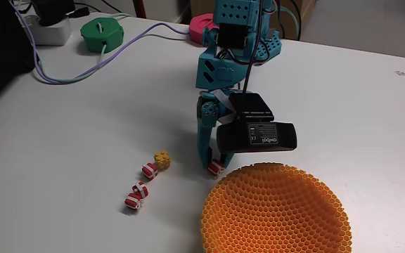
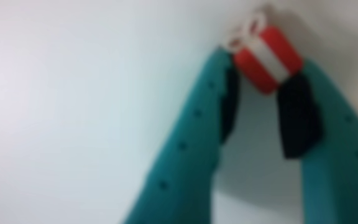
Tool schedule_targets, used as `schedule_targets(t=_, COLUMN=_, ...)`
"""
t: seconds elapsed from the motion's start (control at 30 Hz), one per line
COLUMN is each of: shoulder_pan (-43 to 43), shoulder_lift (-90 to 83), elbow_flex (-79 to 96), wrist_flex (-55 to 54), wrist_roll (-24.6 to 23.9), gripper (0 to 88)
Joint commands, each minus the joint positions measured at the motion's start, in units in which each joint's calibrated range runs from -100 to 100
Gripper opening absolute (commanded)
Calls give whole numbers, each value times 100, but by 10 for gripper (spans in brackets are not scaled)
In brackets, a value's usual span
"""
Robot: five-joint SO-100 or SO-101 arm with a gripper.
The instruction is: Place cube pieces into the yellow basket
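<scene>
away from where cables cross it, white table (image 1: 343, 91) bears yellow basket (image 1: 276, 207).

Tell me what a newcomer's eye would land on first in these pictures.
First the big orange-yellow basket at the bottom right of the fixed view, its honeycomb walls glowing against the white table. Next the teal arm reaching down just left of it, its gripper with a red-and-white cube between its jaws. Four more small cubes lie scattered further left.
</scene>
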Motion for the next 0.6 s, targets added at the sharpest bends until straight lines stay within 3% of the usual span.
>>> schedule_targets(t=0.0, shoulder_pan=192, shoulder_lift=-612, elbow_flex=-602, wrist_flex=1059, wrist_roll=303, gripper=0)
schedule_targets(t=0.17, shoulder_pan=248, shoulder_lift=-1105, elbow_flex=-2335, wrist_flex=3153, wrist_roll=816, gripper=0)
schedule_targets(t=0.27, shoulder_pan=43, shoulder_lift=-1105, elbow_flex=-3279, wrist_flex=3562, wrist_roll=869, gripper=0)
schedule_targets(t=0.37, shoulder_pan=-376, shoulder_lift=-906, elbow_flex=-3779, wrist_flex=3049, wrist_roll=694, gripper=0)
schedule_targets(t=0.5, shoulder_pan=-1001, shoulder_lift=-508, elbow_flex=-3231, wrist_flex=1259, wrist_roll=107, gripper=6)
schedule_targets(t=0.57, shoulder_pan=-1243, shoulder_lift=-281, elbow_flex=-3096, wrist_flex=929, wrist_roll=34, gripper=182)
